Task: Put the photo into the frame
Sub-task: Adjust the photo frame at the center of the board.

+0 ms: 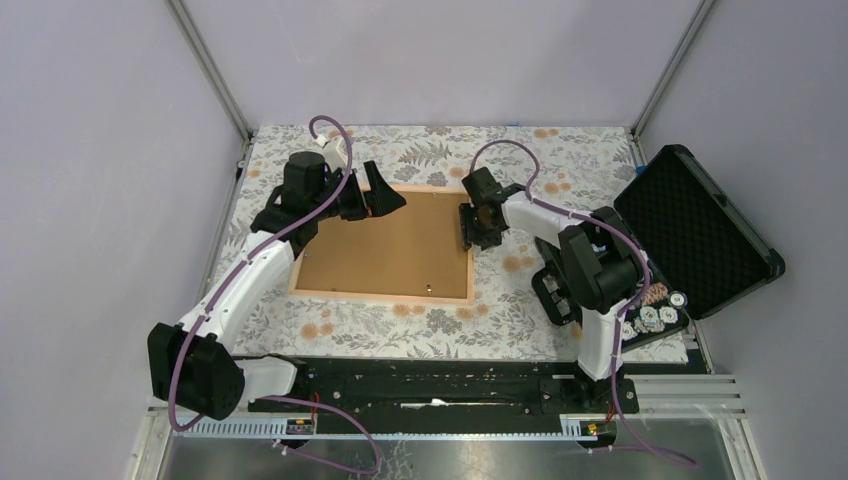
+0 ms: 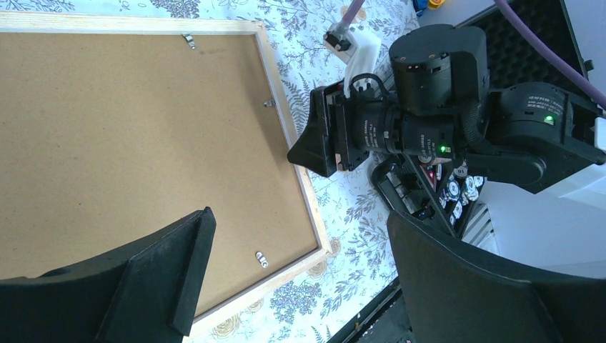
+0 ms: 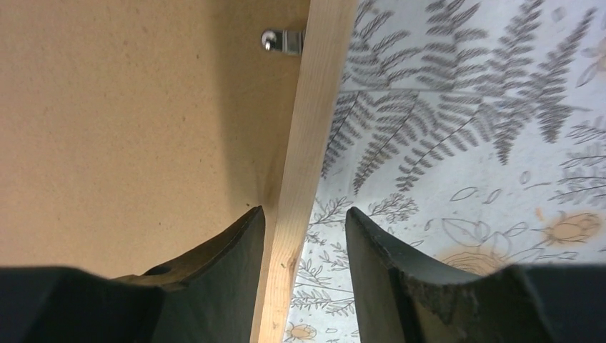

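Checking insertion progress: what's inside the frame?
A plain brown board fills the frame, back side up, with small metal tabs along the rails. Whatever lies beneath the board is covered.

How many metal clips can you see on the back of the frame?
3 metal clips, left wrist view: one by the far rail, one along the frame rail that the right pincer straddles, one by the near rail. More may be hidden.

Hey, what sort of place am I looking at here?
Probably a robot lab test cell: aluminium posts and plain walls box in a floral-clothed table, the left arm and right arm are bolted at its near edge, and a black foam-lined case lies open beside them.
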`<state>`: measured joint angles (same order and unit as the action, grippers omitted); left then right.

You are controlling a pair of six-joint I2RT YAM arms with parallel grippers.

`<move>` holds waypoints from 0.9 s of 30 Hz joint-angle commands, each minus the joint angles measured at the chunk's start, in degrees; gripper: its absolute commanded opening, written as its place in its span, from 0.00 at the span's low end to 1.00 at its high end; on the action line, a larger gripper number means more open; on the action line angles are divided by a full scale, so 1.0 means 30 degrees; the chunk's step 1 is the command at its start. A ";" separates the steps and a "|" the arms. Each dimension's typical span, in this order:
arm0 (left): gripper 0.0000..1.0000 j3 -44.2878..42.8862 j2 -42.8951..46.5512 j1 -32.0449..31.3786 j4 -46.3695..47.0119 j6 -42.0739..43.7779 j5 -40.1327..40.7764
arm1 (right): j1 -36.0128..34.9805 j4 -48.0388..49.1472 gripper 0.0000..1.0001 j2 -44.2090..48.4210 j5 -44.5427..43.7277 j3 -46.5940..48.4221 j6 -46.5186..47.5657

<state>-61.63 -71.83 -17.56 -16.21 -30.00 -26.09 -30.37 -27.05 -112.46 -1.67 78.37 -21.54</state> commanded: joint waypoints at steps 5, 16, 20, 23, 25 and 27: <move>0.99 -0.0516 0.0477 -0.0093 0.0743 0.0206 0.0071 | -0.0101 0.0367 0.53 0.0368 0.1588 -0.1243 -0.0281; 0.99 -0.0464 0.0683 -0.0093 0.0714 0.0278 0.0371 | 0.1505 -0.0520 0.36 -0.2229 -0.0736 0.2833 0.2451; 0.99 -0.0470 0.0740 -0.0093 0.0737 0.0303 0.0448 | 0.2154 -0.0535 0.36 -0.4364 -0.0214 0.5559 0.3966; 0.99 -0.0416 0.0742 -0.0093 0.0744 0.0368 0.0639 | 0.2213 -0.1563 0.41 -0.6289 -0.0535 0.8934 0.4988; 0.99 -0.0382 0.0689 -0.0115 0.0726 0.0420 0.0831 | 0.2240 -0.2798 0.46 -0.7615 -0.1934 1.1234 0.5299; 0.99 -0.0372 0.0640 -0.0122 0.0718 0.0447 0.0935 | 0.2243 -0.4201 0.54 -0.8405 -0.3202 1.3330 0.5483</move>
<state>-61.63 -71.59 -17.61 -16.23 -29.82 -24.53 -23.66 -32.53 -132.75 -2.92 108.49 -9.41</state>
